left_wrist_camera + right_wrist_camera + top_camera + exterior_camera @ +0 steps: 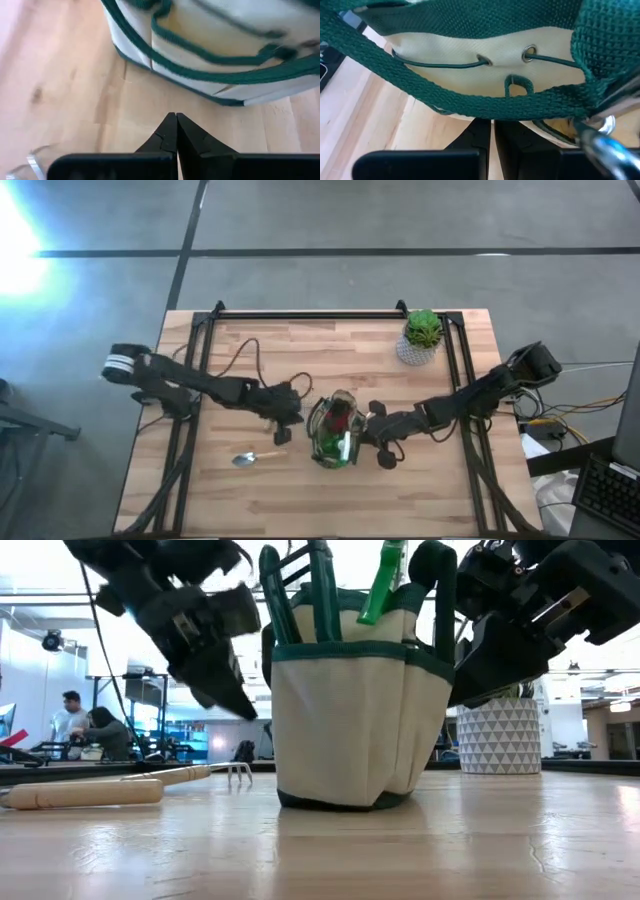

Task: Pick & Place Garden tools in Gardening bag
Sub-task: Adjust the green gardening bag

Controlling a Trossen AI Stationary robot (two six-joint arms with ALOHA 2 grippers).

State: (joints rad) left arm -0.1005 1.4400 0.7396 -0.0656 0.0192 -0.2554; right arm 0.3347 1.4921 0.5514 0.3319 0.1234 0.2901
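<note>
Gardening bag (333,430): stands upright near the middle of the tabletop (300,500), toward its front half; dark green rim and handles, pale fabric walls. A bright green piece (383,580) and a red piece (340,418) sit inside, the green one poking above the rim in the low view.

Trowel (250,458): lies flat on the tabletop, front-left of the bag, apart from it. Fork (150,778): lies flat beside it, tines toward the bag, in the low view.

Left gripper (290,412): just left of the bag, above the boards, jaws clenched together with nothing between them; bare wood between its tips and the bag's base.

Right gripper (375,435): pressed close to the bag's right side, a green handle strap across its wrist view; jaws closed, and whether they pinch fabric cannot be told.

Plant in a white pot (422,337): back-right, well apart from the bag.

Open room: front strip and back-left of the tabletop.
</note>
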